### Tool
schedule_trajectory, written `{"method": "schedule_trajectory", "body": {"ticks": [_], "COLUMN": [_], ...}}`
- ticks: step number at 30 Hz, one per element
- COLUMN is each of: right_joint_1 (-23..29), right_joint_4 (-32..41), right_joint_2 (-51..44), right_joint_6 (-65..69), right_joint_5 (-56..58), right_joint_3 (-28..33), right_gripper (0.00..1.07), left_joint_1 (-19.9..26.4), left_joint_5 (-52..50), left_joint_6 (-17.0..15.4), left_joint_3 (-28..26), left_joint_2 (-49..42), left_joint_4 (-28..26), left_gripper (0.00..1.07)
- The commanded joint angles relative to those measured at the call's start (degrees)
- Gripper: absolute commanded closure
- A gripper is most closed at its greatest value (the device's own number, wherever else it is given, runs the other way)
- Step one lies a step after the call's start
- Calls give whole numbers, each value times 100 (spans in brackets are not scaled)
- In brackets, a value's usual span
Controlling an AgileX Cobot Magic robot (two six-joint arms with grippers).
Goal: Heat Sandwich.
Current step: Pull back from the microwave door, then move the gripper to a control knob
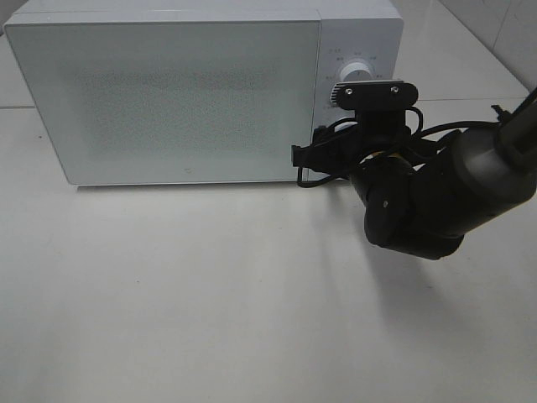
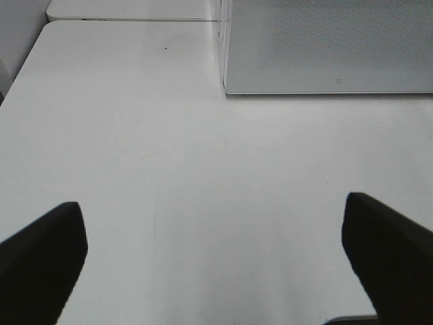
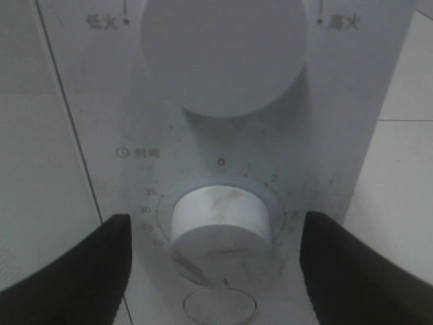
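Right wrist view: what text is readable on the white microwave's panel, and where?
"低火": by the large white round upper knob, toward the frosted door.
"高火": same knob, far side.
"时间" (blurred): between knobs, door side.
Red "0": scale of the smaller white marbled timer knob.
"35", "30": that scale, door side; "1", "2": far side; other numbers unreadable.

Looking at a white tabletop carrying a white microwave, door shut, standing directly ahead of the right tool and farther ahead of the left tool.

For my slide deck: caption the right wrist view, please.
Open right gripper brackets the microwave's timer dial, fingers clear of it, near the larger power dial.
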Motion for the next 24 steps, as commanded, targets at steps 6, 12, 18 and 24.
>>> {"method": "schedule_trajectory", "body": {"ticks": [6, 12, 18, 24], "right_joint_1": [-11, -11, -11, -11], "right_joint_4": [-46, -46, -34, -29], "right_joint_2": [-17, -17, -17, -17], "right_joint_6": [11, 11, 11, 52], "right_joint_5": [-166, -321, -321, -321], "right_joint_3": [-57, -57, -57, -57], "right_gripper": [58, 80, 92, 92], "left_joint_1": [0, 0, 0, 0], "left_joint_5": [-34, -34, -34, -34], "left_joint_6": [0, 0, 0, 0], "left_joint_3": [17, 17, 17, 17], "left_joint_2": [-155, -155, -155, -155], "left_joint_4": [-17, -17, -17, -17], "left_gripper": [10, 10, 10, 10]}}
